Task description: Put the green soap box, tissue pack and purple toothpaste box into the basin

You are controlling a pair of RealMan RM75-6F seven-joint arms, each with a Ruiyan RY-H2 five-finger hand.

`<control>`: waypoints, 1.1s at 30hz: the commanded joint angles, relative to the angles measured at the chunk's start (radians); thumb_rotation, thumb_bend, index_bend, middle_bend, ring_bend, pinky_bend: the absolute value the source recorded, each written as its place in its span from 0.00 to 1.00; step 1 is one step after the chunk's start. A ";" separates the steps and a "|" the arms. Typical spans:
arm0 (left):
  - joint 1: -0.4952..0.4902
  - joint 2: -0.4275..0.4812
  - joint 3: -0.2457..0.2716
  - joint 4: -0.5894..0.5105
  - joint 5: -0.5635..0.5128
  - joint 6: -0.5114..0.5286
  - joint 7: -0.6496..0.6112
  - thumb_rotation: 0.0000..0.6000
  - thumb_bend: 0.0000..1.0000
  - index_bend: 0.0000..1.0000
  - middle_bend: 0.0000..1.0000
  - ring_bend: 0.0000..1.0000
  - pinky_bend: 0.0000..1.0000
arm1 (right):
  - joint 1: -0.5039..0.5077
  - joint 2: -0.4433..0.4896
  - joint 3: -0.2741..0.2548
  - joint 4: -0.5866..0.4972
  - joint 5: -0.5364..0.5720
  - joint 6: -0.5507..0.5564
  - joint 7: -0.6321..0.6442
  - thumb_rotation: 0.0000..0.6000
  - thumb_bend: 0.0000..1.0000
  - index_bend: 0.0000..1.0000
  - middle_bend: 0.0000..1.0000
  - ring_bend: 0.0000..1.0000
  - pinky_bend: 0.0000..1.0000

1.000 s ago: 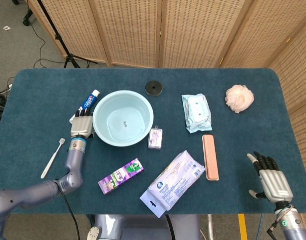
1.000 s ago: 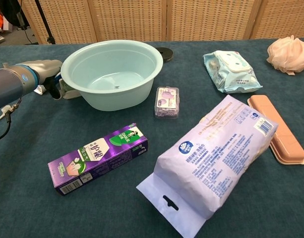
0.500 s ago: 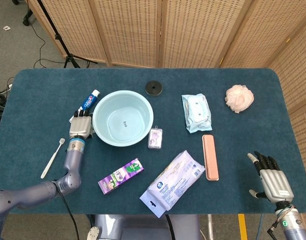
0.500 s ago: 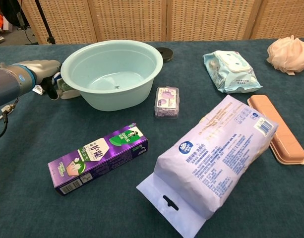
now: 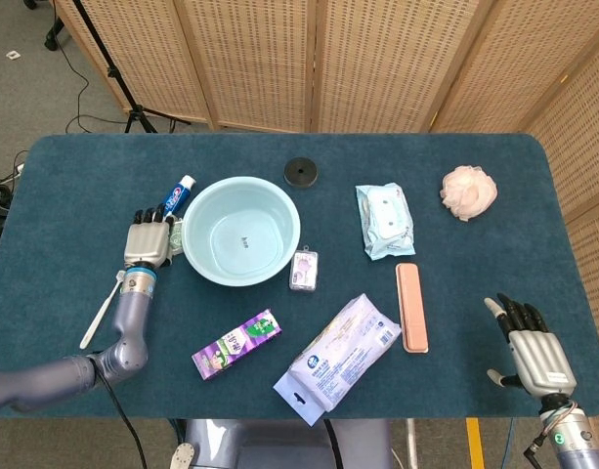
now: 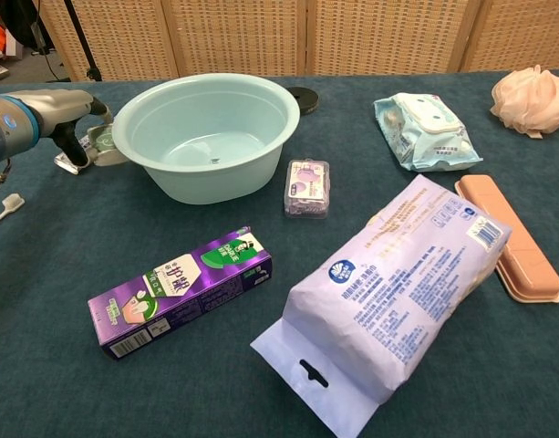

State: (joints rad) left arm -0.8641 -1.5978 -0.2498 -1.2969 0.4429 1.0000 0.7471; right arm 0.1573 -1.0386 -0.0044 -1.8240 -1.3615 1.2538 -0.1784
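Purple toothpaste box (image 6: 181,291) lies flat at the near edge of the worktop (image 6: 42,301), just left of the big tissue pack (image 6: 393,283); neither is in the basin (image 6: 206,128) yet. Right hand (image 5: 535,352) sits at the near right corner, fingers apart, holding nothing, well apart from everything. Mid-worktop: a small clear case (image 6: 307,187) just beside the basin's right wall, and a pink case (image 6: 516,242) touching the tissue pack's far side. Further back on the left, the left hand (image 5: 148,240) is on the green soap box (image 6: 104,146), which sits just outside the basin's left rim. The chest view shows fingers curled round the box (probably a grip, but I cannot tell if it's lifted off the cloth). Toothbrush (image 5: 104,308) and a blue tube (image 5: 176,196) lie near that hand.

Step in hand, I judge: get the soap box over the rim. Do it w/ a straight lift first, high enough to clear the rim, then move right and let go low inside, so the box doesn't catch the basin wall and shove it. Far side: wet wipes (image 5: 384,220), bath pouf (image 5: 469,191), black disc (image 5: 301,171).
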 commanded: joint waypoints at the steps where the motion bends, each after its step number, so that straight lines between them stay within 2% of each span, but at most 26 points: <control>1: 0.020 0.073 0.007 -0.098 -0.028 0.028 0.027 1.00 0.55 0.92 0.02 0.00 0.02 | -0.003 0.005 -0.001 -0.009 -0.011 0.010 -0.002 1.00 0.16 0.00 0.00 0.00 0.00; 13: 0.075 0.303 0.032 -0.360 -0.051 0.107 0.042 1.00 0.55 0.92 0.02 0.00 0.02 | -0.022 0.024 -0.002 -0.046 -0.066 0.069 -0.009 1.00 0.16 0.00 0.00 0.00 0.00; 20: 0.100 0.401 0.015 -0.456 -0.020 0.118 -0.018 1.00 0.55 0.92 0.02 0.00 0.02 | -0.028 0.028 -0.006 -0.062 -0.086 0.081 -0.022 1.00 0.16 0.00 0.00 0.00 0.00; 26: 0.085 0.423 -0.009 -0.485 0.026 0.119 -0.055 1.00 0.55 0.92 0.02 0.00 0.02 | -0.027 0.027 -0.006 -0.061 -0.080 0.074 -0.022 1.00 0.16 0.00 0.00 0.00 0.00; 33: 0.034 0.352 -0.029 -0.467 0.062 0.136 -0.057 1.00 0.54 0.92 0.02 0.00 0.02 | -0.027 0.035 0.002 -0.058 -0.066 0.070 0.007 1.00 0.16 0.00 0.00 0.00 0.00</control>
State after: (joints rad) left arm -0.8148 -1.2276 -0.2729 -1.7712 0.4990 1.1310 0.6854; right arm 0.1301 -1.0062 -0.0041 -1.8821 -1.4294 1.3249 -0.1766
